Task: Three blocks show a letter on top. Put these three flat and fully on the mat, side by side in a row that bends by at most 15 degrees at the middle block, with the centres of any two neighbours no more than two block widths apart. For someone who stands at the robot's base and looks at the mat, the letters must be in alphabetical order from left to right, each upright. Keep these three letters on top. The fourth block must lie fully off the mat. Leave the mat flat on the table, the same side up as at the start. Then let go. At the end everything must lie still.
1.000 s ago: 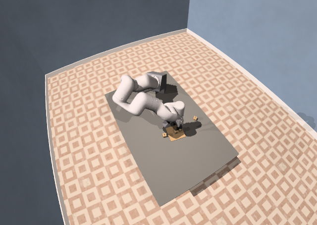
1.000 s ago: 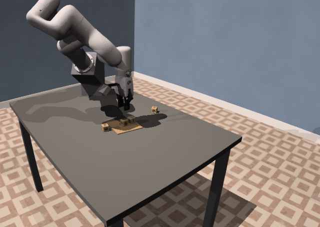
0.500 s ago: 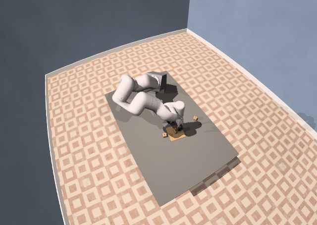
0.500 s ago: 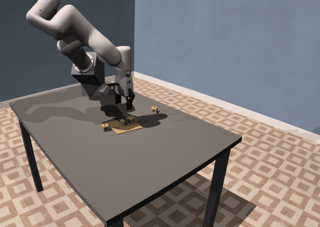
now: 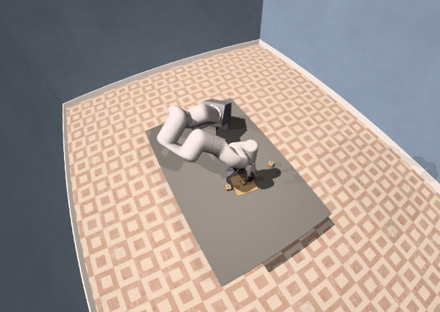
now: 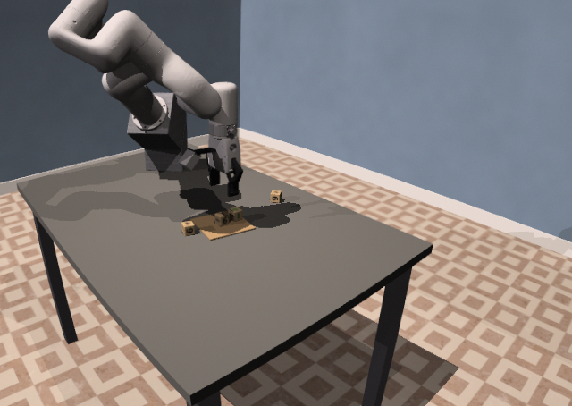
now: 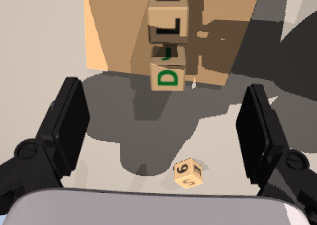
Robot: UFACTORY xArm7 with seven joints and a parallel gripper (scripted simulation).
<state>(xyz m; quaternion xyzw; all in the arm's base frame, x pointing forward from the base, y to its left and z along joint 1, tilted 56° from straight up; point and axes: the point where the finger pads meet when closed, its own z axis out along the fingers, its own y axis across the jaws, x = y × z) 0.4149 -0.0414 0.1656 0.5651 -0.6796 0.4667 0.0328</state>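
Observation:
My gripper (image 6: pixel 223 189) (image 7: pixel 163 100) is open and empty, raised above the table behind the mat. The mat (image 5: pixel 245 192) (image 6: pixel 212 236) (image 7: pixel 99 52) lies flat. The L block (image 5: pixel 243 181) (image 6: pixel 222 218) (image 7: pixel 168 24) stands on it. The D block (image 6: pixel 235 214) (image 7: pixel 167 78) is beside the L block, near the mat's edge; its base is partly hidden. The S block (image 5: pixel 271 163) (image 6: pixel 275 197) (image 7: pixel 188 173) lies off the mat, turned askew. Another block (image 5: pixel 228 187) (image 6: pixel 188 228) is just off the mat's other side; its top mark is too small to read.
The grey table (image 5: pixel 248 227) (image 6: pixel 258 276) carries the robot's base at its far end. The arm reaches over the table, and its shadow covers part of the mat and both blocks there.

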